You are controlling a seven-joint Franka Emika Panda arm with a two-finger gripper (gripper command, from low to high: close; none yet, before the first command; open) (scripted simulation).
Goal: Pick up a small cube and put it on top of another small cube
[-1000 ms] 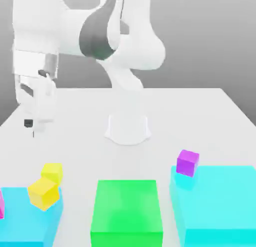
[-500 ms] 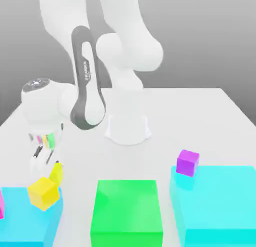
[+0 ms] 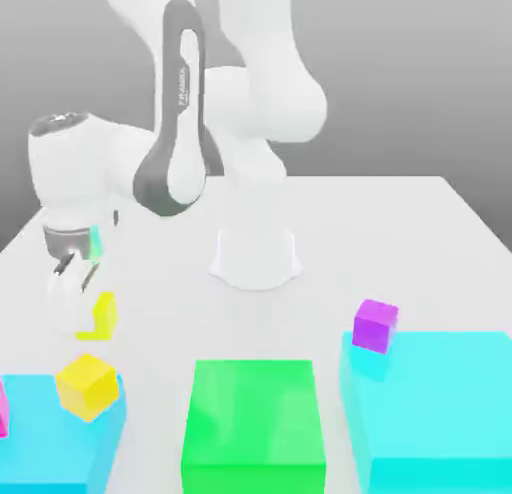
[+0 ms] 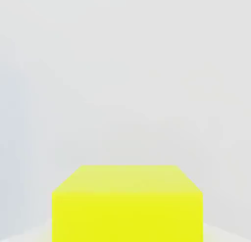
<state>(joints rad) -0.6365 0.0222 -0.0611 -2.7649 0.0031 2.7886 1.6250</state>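
- The gripper (image 3: 82, 320) is closed on a bright yellow, smooth-faced small cube (image 3: 102, 317), over the far part of the pale grey counter (image 3: 300, 327) on the exterior view's left.
- In the exterior view, part of the bright yellow cube is hidden behind the white gripper; in the hand view, one face and a paler, narrowing face of it are seen.
- A golden-yellow small cube (image 3: 87, 387) is at the far right corner of a flat-topped, sky-blue rectangular block (image 3: 50, 432), nearer than the held cube and apart from it, with its edges turned at an angle.
- A pink object (image 3: 3, 410), cut off by the exterior view's left edge, is beside the sky-blue block's top; its full shape cannot be told.
- A bright green rectangular block (image 3: 254, 412) lies near the middle, between the sky-blue block and a wide cyan rectangular block (image 3: 440, 402) on the exterior view's right.
- A purple small cube (image 3: 375, 326) is at the cyan block's far left corner, slightly tilted.
- The white robot arm (image 3: 170, 132) reaches left from its base (image 3: 256, 257), far on the counter.
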